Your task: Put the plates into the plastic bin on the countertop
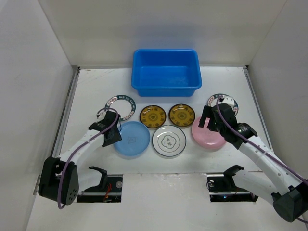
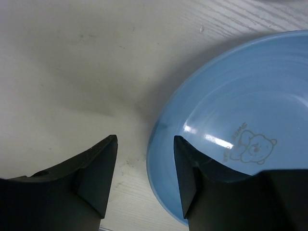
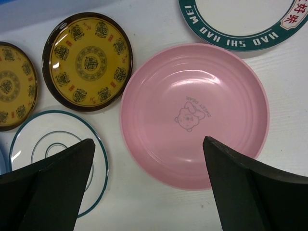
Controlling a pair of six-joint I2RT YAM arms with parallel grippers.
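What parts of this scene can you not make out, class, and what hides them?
Top view: right green-rimmed plate, partly under the right arm.
Left wrist view: light blue plate, cut by the right edge, lower part behind a finger.
Top view: white plate, centre mark too small to read.

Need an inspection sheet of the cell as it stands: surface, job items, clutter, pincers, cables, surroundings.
Surface: white countertop, slightly scuffed.
Job's things: blue bin at the back, empty. Seven plates on the counter in front of it: light blue plate, centre-marked white plate and pink plate in the near row; amber plates and green-rimmed plates behind.
Clutter: nothing seen.
Grippers: left pincer closing, light blue plate's rim between its fingers; right pincer open above the pink plate.
Cables: purple cables run along both arms.
Surroundings: white walls on three sides.
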